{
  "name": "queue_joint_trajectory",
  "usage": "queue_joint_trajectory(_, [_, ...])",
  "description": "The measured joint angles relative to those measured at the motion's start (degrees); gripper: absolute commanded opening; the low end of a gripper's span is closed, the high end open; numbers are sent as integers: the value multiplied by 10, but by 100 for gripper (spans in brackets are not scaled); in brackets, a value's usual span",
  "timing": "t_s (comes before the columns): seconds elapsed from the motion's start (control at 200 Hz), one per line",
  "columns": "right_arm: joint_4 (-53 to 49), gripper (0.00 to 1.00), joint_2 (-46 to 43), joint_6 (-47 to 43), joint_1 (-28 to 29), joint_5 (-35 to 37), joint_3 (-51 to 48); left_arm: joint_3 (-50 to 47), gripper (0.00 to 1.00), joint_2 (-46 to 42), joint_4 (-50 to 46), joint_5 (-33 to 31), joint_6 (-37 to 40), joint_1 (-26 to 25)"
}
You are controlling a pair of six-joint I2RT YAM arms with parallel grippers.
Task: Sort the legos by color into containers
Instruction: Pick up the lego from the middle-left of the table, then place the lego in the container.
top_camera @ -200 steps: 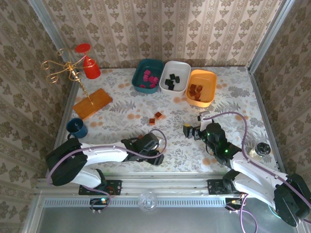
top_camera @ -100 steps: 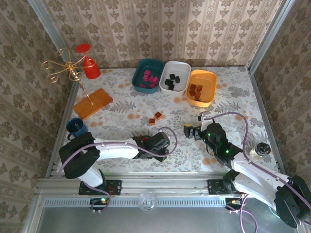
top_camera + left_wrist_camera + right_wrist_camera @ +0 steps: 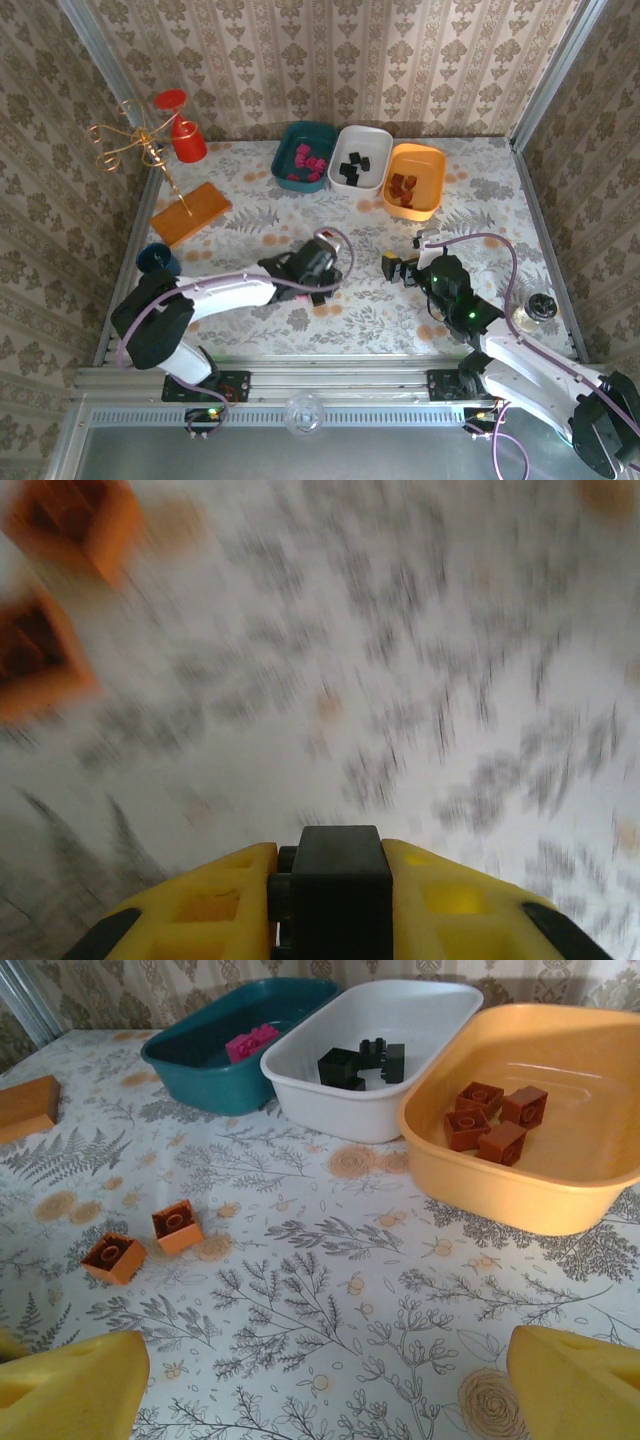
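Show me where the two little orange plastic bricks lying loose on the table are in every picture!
Right wrist: the two small orange plastic bricks sit left of centre, side by side.
Left wrist: blurred, in the upper left corner.
Top external: mid-table, apparently hidden under the white left arm.
Shared landmark: the orange rounded plastic tray, beyond the bricks in top and right wrist views.

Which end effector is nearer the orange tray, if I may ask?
Right. The right end effector sits in front of the orange tray; the left end effector, gripping a black lego, is farther to the near-left.
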Motion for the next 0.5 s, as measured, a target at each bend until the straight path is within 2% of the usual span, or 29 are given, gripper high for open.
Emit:
queue_joint_trajectory(0.205, [1, 94, 2, 0, 0, -18, 0, 165, 26, 75, 34, 10, 54, 91])
queue_joint_trajectory(0.36, [2, 94, 5, 0, 0, -19, 0, 302, 27, 191, 43, 21, 84, 138])
queue_joint_trajectory(0.5, [3, 94, 6, 2, 0, -19, 0, 444, 28, 310, 32, 35, 97, 160])
